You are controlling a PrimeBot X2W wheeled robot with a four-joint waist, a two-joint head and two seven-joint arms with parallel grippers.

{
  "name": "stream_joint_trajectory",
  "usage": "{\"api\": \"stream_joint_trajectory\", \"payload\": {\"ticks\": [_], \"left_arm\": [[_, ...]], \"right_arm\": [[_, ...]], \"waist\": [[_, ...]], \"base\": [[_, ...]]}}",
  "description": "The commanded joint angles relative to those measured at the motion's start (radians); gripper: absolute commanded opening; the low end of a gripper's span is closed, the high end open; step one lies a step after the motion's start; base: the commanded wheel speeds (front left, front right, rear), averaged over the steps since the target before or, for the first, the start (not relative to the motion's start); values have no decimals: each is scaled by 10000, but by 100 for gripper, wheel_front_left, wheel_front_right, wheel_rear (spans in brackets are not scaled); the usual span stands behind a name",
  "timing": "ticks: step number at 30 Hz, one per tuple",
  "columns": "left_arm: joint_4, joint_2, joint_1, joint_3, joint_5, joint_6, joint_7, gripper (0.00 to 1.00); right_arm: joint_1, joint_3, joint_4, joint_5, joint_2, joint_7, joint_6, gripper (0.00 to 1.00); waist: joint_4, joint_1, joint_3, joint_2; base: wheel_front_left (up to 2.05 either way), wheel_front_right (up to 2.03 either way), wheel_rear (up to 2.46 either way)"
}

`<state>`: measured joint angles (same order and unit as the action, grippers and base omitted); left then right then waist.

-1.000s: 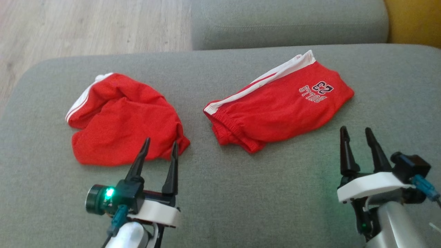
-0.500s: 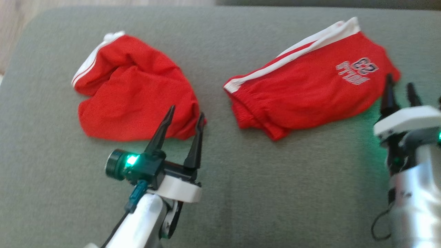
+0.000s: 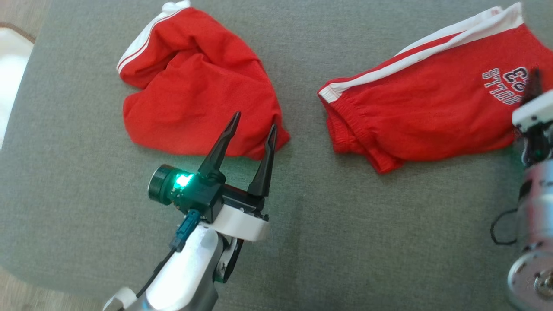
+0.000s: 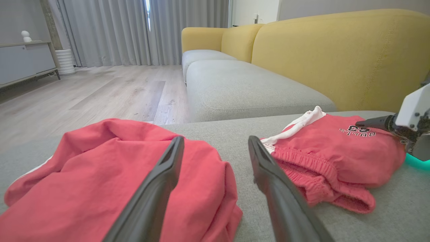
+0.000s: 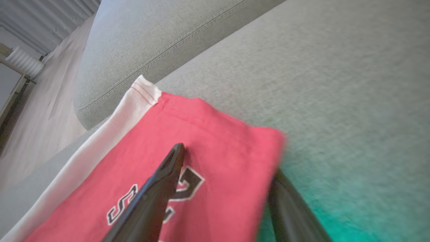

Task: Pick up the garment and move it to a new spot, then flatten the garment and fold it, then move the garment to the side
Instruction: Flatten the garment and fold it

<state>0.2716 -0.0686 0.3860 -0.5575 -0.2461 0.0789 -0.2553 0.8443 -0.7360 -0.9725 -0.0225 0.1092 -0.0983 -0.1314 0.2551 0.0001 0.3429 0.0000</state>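
Two red garments with white side stripes lie on the grey cushion [image 3: 367,242]. The left garment [image 3: 194,82] [image 4: 100,168] is crumpled. The right garment [image 3: 423,108] [image 4: 336,154] lies flatter and carries a dark printed number. My left gripper [image 3: 254,121] [image 4: 215,139] stands open just above the crumpled garment's near right corner, holding nothing. My right gripper [image 5: 228,159] is open at the printed garment's right end: one finger [image 3: 535,82] lies over the print, the other sits at the cloth's edge, with the corner [image 5: 235,144] between them.
A second grey seat cushion [image 4: 242,87] and a yellow sofa back [image 4: 336,57] stand beyond. Wooden floor [image 4: 100,90] and a white rug [image 3: 11,65] lie off the cushion's left edge. Bare cushion stretches between the garments and toward me.
The head camera has tilted down and closer. My right gripper has moved forward onto the printed garment's right end. My left gripper stays by the crumpled garment's corner.
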Motion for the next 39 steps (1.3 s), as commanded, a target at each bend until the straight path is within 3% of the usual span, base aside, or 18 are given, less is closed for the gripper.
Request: {"api": "stream_joint_trajectory", "payload": {"ticks": [1, 9, 10, 11, 12, 28, 39], "left_arm": [[-269, 2, 285, 264, 81, -16, -64, 100], [-255, 88, 292, 303, 137, -42, -64, 100], [-251, 95, 296, 311, 140, -47, -64, 100], [-243, 101, 297, 319, 143, -51, -64, 100], [-237, 107, 297, 326, 146, -54, -64, 100], [-138, 149, 119, 560, 193, -114, -64, 100], [-155, 161, -232, 715, 184, -182, -65, 100]], "right_arm": [[321, 128, -204, -270, -124, -210, 7, 100], [825, -150, -1196, -1088, -46, -456, 7, 100], [869, -187, -1279, -1157, -29, -449, 7, 93], [920, -226, -1367, -1197, -22, -446, 7, 35], [983, -263, -1453, -1202, -23, -430, 7, 0], [1021, -268, -2093, -352, 592, 1390, 7, 0], [-148, -1318, -1569, -465, 1080, 2241, 7, 0]], "waist": [[78, -1, 90, 0], [151, -1, 182, 0], [151, -1, 192, 0], [150, -1, 199, 0], [146, -1, 209, 0], [-299, -1, -181, 0], [-811, -1, -880, 0]], "base": [[0, 0, 0], [0, 0, 0], [0, 0, 0], [0, 0, 0], [0, 0, 0], [0, 0, 0], [0, 0, 0]]}}
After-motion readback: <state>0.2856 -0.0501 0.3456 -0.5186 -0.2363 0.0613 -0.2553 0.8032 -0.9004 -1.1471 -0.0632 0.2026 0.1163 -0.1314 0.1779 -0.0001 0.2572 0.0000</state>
